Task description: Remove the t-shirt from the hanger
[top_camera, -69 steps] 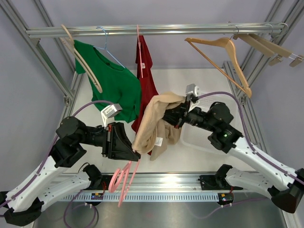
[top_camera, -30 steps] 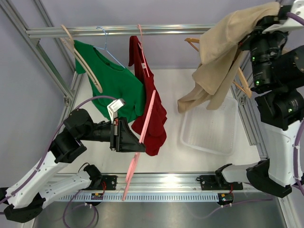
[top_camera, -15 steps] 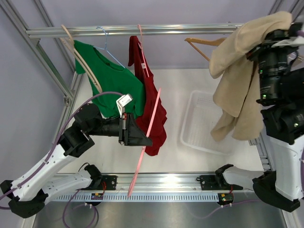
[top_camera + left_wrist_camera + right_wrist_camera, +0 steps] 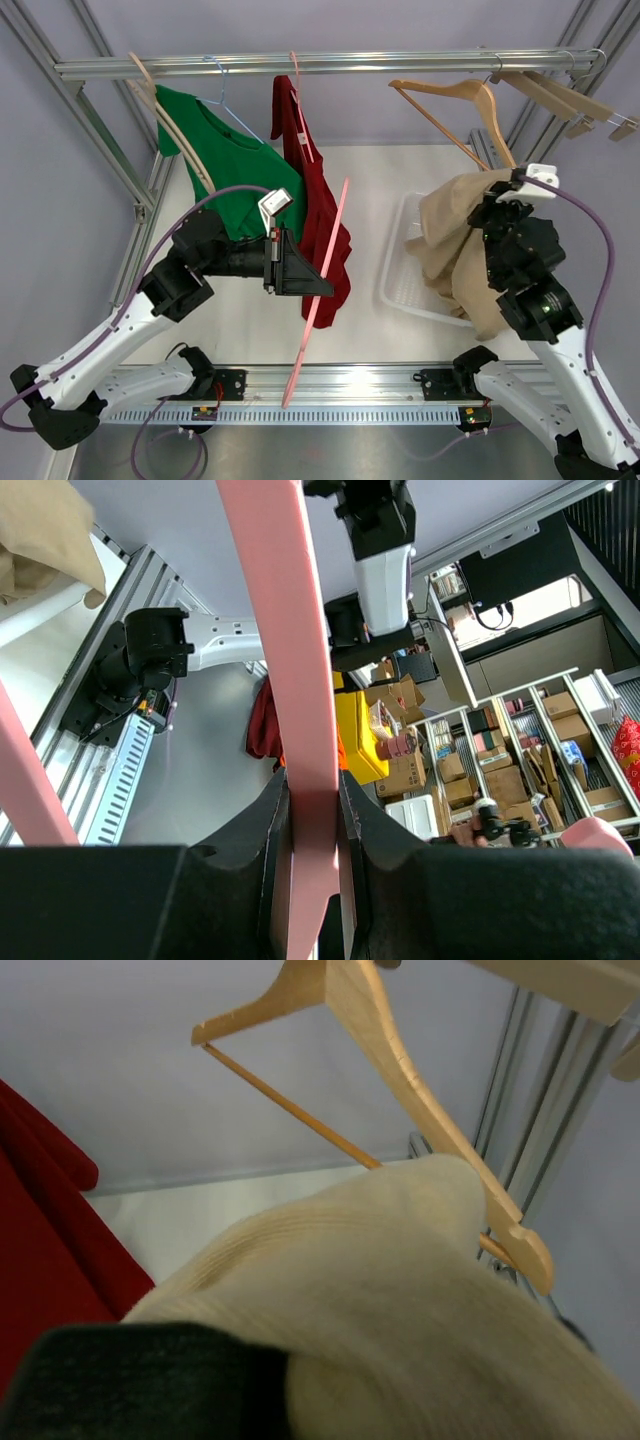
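T-shirt [image 4: 455, 250], beige: off its hanger, so the removal itself looks done. Left to right:

- Narrow jaws on left gripper [image 4: 310, 278], clamped on bare pink hanger [image 4: 325, 262]. Bar runs straight through between the jaws, no cloth on it. Same pinch in the wrist view.
- Up and behind those jaws, on the rail [image 4: 380, 63]: green shirt [image 4: 240, 170], then red shirt [image 4: 305, 160] just past the held hanger.
- Right gripper [image 4: 497, 205] buried in the beige cloth, jaws closed on it. Fabric bunched around the jaws and hanging below them over white basket [image 4: 393, 262]. Can't tell whether it touches the basket floor.

Left to do, by my read: open right jaws to drop the shirt into the basket, park the pink hanger.

Counts:
- Shirts: three (green, red, beige).
- Hangers: at least seven. Left wooden hanger [image 4: 170, 120], blue wire hanger [image 4: 222, 85], a pink one under the red shirt, the held pink one, empty wooden hanger [image 4: 470, 100], two more wooden at far right [image 4: 565, 95]. Unclear which of the first two carries the green shirt.
- Baskets: one.
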`<state>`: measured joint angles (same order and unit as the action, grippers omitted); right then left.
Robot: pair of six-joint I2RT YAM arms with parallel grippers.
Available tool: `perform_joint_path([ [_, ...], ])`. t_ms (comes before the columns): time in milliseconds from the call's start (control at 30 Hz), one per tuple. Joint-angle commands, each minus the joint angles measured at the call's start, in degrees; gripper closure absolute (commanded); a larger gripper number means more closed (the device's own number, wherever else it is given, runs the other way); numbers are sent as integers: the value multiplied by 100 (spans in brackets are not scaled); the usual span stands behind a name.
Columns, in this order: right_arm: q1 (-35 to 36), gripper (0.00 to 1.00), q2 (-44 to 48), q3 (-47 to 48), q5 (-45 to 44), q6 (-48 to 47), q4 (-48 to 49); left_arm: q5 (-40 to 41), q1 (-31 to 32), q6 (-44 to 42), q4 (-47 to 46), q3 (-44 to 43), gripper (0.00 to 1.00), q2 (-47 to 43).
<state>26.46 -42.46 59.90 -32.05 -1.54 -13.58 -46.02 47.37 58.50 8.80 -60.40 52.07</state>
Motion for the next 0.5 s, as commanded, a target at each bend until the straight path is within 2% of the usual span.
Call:
perform_joint_path([
  [0, -27, 100, 239, 580, -319, 207, 744, -30, 26, 91, -458, -147, 100, 57],
  [67, -35, 100, -172, 1249, -83, -2, 437, -21, 26, 74, -458, -147, 100, 101],
  [100, -27, 100, -323, 1966, 40, -48, 209, -4, 26, 65, -458, -147, 100, 110],
  [167, -35, 100, -822, 2742, 409, -127, -46, 14, 26, 74, -536, -95, 100, 119],
  [200, -35, 100, -1008, 3503, 584, -153, -352, 14, 26, 117, -650, -60, 100, 119],
  [300, -35, 100, -1615, 4456, 726, -390, -495, 5, 35, 179, -765, 28, 100, 119],
  [400, -35, 100, -1976, 4785, 631, -566, -567, -30, 35, 179, -774, 46, 100, 119],
  [467, -35, 100, -1942, 4559, 543, -628, -409, -47, 26, 179, -783, 55, 100, 110],
])
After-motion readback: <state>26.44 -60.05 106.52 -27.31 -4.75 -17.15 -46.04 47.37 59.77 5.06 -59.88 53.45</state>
